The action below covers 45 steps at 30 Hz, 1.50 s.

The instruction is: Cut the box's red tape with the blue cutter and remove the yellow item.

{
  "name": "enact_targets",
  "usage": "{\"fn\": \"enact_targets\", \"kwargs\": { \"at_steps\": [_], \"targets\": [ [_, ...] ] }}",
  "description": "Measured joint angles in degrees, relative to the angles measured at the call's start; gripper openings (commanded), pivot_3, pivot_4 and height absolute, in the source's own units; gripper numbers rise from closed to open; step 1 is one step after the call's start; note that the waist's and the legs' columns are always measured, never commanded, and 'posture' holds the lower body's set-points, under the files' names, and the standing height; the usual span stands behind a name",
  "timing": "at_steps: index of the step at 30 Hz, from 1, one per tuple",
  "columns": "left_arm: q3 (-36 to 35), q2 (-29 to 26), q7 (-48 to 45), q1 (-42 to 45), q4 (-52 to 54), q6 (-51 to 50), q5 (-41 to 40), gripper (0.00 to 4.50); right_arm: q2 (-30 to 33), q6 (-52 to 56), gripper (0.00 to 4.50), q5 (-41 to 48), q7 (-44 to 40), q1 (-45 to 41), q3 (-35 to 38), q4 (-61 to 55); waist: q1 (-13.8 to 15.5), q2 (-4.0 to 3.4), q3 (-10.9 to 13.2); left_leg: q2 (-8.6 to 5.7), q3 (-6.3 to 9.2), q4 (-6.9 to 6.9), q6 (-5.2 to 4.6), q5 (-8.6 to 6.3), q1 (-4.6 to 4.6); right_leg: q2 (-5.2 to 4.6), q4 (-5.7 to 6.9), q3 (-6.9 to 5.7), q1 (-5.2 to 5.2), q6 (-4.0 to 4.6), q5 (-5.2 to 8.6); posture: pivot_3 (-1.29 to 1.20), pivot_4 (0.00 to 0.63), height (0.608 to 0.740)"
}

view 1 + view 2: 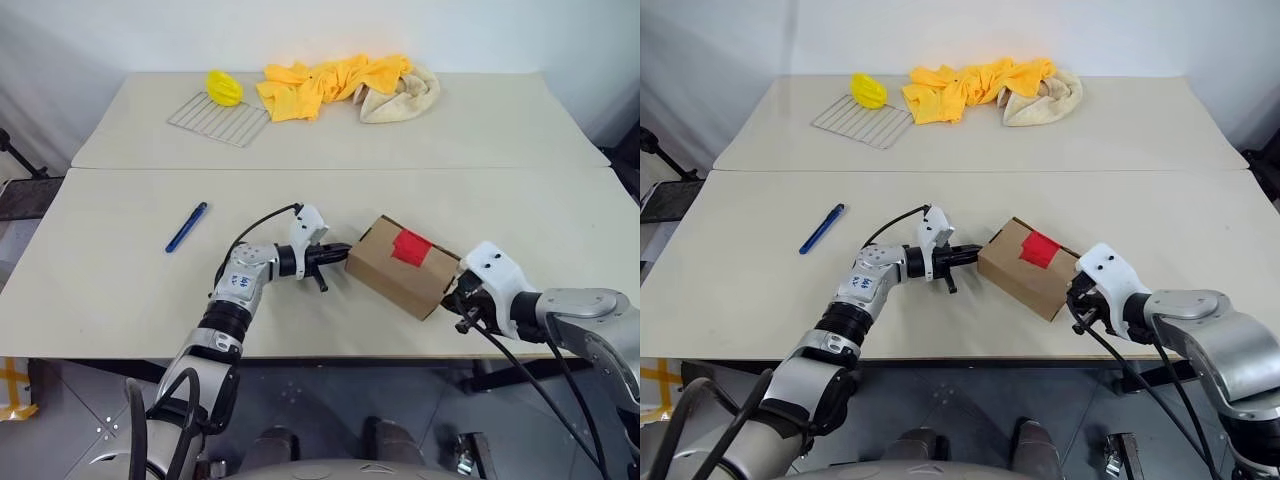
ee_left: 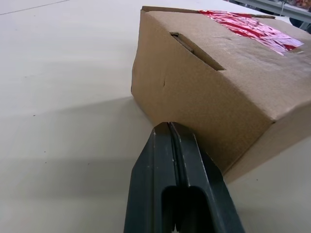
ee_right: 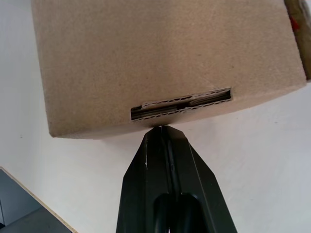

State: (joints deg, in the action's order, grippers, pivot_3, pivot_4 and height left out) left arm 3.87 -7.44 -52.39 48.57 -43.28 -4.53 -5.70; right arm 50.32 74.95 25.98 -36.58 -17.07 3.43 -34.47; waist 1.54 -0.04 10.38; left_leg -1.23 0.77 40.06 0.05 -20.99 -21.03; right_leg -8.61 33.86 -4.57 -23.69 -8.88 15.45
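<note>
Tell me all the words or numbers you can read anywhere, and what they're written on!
None can be read.
Left gripper: its arm has a small blue mark on the wrist joint, too small to read.
Red tape on the box: shiny crinkles, no letters.
Blue cutter: no writing visible.

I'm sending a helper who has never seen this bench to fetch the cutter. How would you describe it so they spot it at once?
Start at the near table, the one with the box on it. To the left of the box and of the left gripper, the blue cutter lies alone on the bare top. It is the only slim, pen-shaped blue thing there.
</note>
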Motion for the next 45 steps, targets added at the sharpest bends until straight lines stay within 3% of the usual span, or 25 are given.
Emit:
{"fn": "enact_targets", "kwargs": {
  "at_steps": [10, 18, 19, 23, 27, 33, 45],
  "targets": [
    [0.6, 0.1, 0.7, 0.0, -0.5, 1.2, 0.4, 0.00, 2.3, -0.1, 0.02, 2.4, -1.6, 2.0, 0.0, -1.7, 0.1, 0.00, 0.0, 0.00, 0.00, 0.01, -0.01, 0.00, -0.02, 0.00, -0.01, -0.01, 0.00, 0.00, 0.00, 0.00, 0.150, 0.740],
    [-0.8, -1.1, 6.2, 0.7, -4.7, 6.5, 1.2, 0.00, 8.4, -2.7, 0.02, 2.3, -3.6, 14.5, 11.2, -1.7, 0.4, 0.00, 0.0, -0.01, -0.04, 0.07, -0.07, -0.04, -0.01, -0.01, 0.02, 0.01, 0.01, -0.01, -0.04, 0.00, 0.150, 0.740],
    [-1.1, -1.4, 6.7, 0.9, -5.0, 6.7, 1.2, 0.18, 8.9, -3.6, 0.00, 2.2, -4.1, 15.8, 12.4, -1.3, 0.4, 0.00, 0.0, -0.01, -0.05, 0.08, -0.07, -0.03, -0.01, -0.01, 0.02, 0.02, 0.01, -0.02, -0.04, 0.00, 0.150, 0.740],
    [-3.0, -2.8, 10.5, 2.4, -5.0, 4.7, 1.1, 1.15, 9.9, -8.5, 0.89, 1.8, -5.2, 14.9, 17.0, 3.1, 0.0, 0.01, 0.0, -0.02, -0.06, 0.10, -0.09, -0.02, -0.01, -0.01, 0.02, 0.03, 0.00, -0.04, -0.08, 0.00, 0.150, 0.740],
    [-6.5, -5.0, 16.7, 3.2, -1.1, 3.7, 0.4, 2.42, 9.4, -12.9, 2.29, 2.5, -5.7, 9.1, 19.7, 7.1, -0.2, 0.01, 0.0, 0.02, -0.03, 0.07, -0.08, -0.02, -0.01, 0.00, 0.02, 0.04, -0.02, -0.04, -0.08, 0.00, 0.150, 0.740],
    [-10.3, -9.7, 22.3, 0.5, 11.3, -3.0, -0.9, 4.34, 6.2, -17.0, 4.46, 4.7, -6.5, 4.3, 18.1, 10.1, -0.1, 0.00, 0.0, 0.00, -0.05, 0.10, -0.08, -0.02, -0.01, -0.03, 0.00, 0.06, -0.01, -0.07, -0.10, 0.00, 0.150, 0.740],
    [-18.1, -20.5, 27.5, -14.4, 29.4, -18.1, -3.0, 4.43, -0.4, -27.7, 4.49, 4.1, -9.5, -11.0, 4.7, 19.3, -0.7, 0.00, 0.0, 0.03, -0.01, 0.11, -0.06, -0.02, -0.01, -0.02, 0.01, 0.07, -0.03, -0.07, -0.10, 0.00, 0.150, 0.740]
  ]
}}
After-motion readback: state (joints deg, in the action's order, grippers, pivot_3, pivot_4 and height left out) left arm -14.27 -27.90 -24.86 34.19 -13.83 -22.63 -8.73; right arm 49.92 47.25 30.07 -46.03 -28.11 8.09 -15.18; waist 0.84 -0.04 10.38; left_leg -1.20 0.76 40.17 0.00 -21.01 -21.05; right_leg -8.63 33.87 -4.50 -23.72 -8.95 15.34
